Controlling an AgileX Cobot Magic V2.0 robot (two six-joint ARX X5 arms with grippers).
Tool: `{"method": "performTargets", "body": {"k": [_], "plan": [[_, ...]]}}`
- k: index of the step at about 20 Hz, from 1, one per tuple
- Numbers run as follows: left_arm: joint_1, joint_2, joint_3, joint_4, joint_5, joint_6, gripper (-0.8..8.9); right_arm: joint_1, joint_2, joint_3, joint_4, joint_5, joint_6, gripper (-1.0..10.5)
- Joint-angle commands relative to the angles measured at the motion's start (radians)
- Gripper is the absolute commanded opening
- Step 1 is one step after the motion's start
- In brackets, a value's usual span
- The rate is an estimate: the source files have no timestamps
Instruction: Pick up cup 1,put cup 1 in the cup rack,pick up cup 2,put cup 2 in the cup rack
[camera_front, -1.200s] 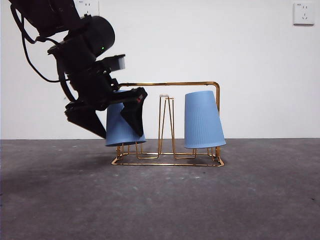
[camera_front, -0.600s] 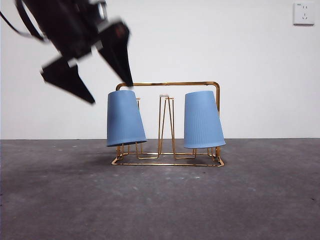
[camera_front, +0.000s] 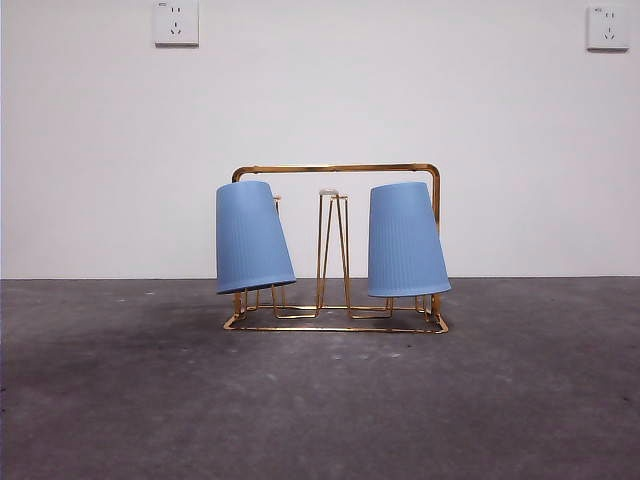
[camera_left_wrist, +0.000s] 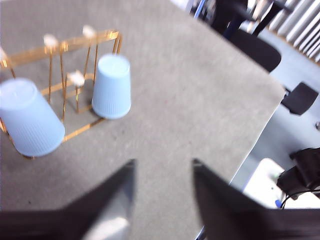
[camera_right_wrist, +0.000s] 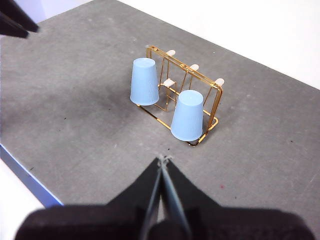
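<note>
Now, as I read my screens from the remote desk:

Rack: the gold wire cup rack (camera_front: 336, 250) stands on the grey table (camera_front: 320, 400), base flat, handle frame upright.

Left-hand cup: one blue cup (camera_front: 252, 237) sits upside down over a peg at one end of the rack, leaning outward, rim clear of the base wire.

Right-hand cup: the other blue cup (camera_front: 405, 240) is upside down at the opposite end, tilted a little the same way.

Left gripper (camera_left_wrist: 162, 172): I see its jaws parted with nothing between them, high above the table and well apart from the rack.

Right gripper (camera_right_wrist: 161, 165): jaws pressed together, holding nothing, also well back from the rack.

Progress: I judge both cups placed; little seems left to do.

Risk, cups: each hangs loosely and tilted on a thin peg, so a knock to the table or rack could swing one off.

Risk, rack: it is light wire, and I think a low sweep by either arm could drag or tip it.

Risk, view: the left wrist picture is blurred, so I cannot judge clearance from it.
</note>
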Motion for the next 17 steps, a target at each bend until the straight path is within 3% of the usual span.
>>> {"method": "performTargets", "body": {"k": [1,13,17], "plan": [[-0.002,-0.037,-0.002,-0.002,0.004,-0.003,-0.04,-0.001,-0.003,-0.008,-0.023,-0.002,0.012,0.0],[-0.002,-0.042,-0.002,-0.001,0.003,-0.002,-0.03,-0.001,-0.002,-0.008,-0.023,0.001,0.011,0.0],[0.001,-0.007,-0.002,0.019,-0.060,0.016,-0.03,-0.001,-0.002,-0.008,-0.023,0.001,0.011,0.0]]}}
